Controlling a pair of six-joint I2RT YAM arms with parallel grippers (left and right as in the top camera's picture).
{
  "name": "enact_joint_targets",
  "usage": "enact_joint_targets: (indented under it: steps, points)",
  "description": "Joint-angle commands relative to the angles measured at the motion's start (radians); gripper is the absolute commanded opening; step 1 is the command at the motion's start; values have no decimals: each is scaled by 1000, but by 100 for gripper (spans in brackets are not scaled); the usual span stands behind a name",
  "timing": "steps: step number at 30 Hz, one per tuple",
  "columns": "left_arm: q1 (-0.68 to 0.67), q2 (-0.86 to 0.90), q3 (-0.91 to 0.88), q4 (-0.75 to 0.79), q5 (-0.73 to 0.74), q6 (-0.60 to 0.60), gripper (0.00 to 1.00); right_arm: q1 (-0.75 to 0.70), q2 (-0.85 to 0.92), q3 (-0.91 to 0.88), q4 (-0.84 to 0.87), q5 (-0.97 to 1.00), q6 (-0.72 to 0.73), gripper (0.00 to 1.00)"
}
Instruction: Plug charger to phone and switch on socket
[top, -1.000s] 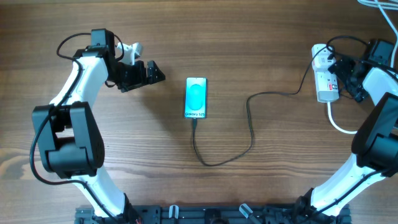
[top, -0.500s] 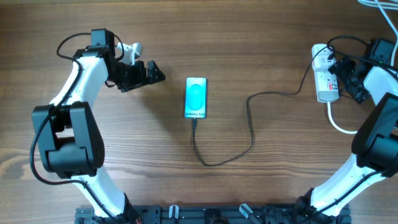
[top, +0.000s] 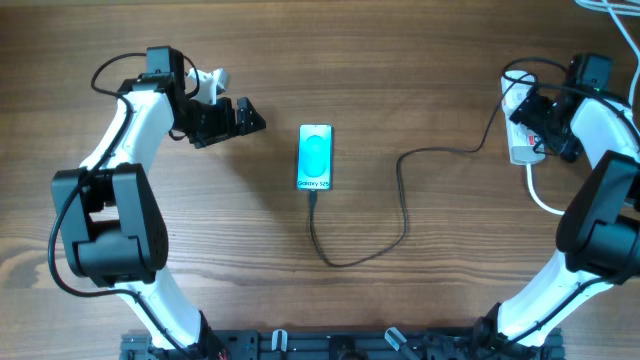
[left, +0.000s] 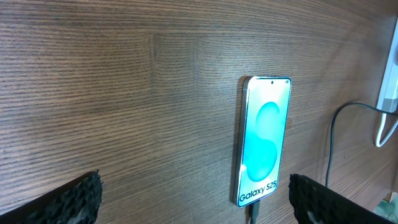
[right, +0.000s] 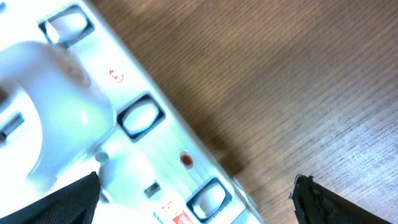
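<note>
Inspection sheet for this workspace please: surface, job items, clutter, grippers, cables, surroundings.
Surface: wooden table, no spills seen.
Job's things: phone lying flat mid-table, screen lit; socket at the right side.
Clutter: nothing seen.
Grippers: left gripper open, apart from the phone, to its left; right gripper open, over the socket.
Cables: black charger cable loops from the phone's lower end to the socket; white cord curves off the socket.
Surroundings: dark rail along the near edge.
</note>
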Motion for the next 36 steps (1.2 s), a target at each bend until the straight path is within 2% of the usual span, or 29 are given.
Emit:
enact_joint_targets:
  steps: [1,7,10,19,31,36]
  points:
    - [0,-2,0,0,-6,-2,100,1,7,-32,-40,63,-126,99]
    - [0,-2,0,0,-6,-2,100,1,6,-33,-35,63,-162,99]
    - [0,-2,0,0,-6,-2,100,1,6,-33,-62,68,-319,100]
    - [0,-2,0,0,-6,-2,100,-9,6,-33,-66,78,-323,99]
    - [0,-2,0,0,-6,-2,100,-9,6,-33,262,78,-323,100]
    - [0,-2,0,0,-6,-2,100,-9,6,-33,296,78,-323,100]
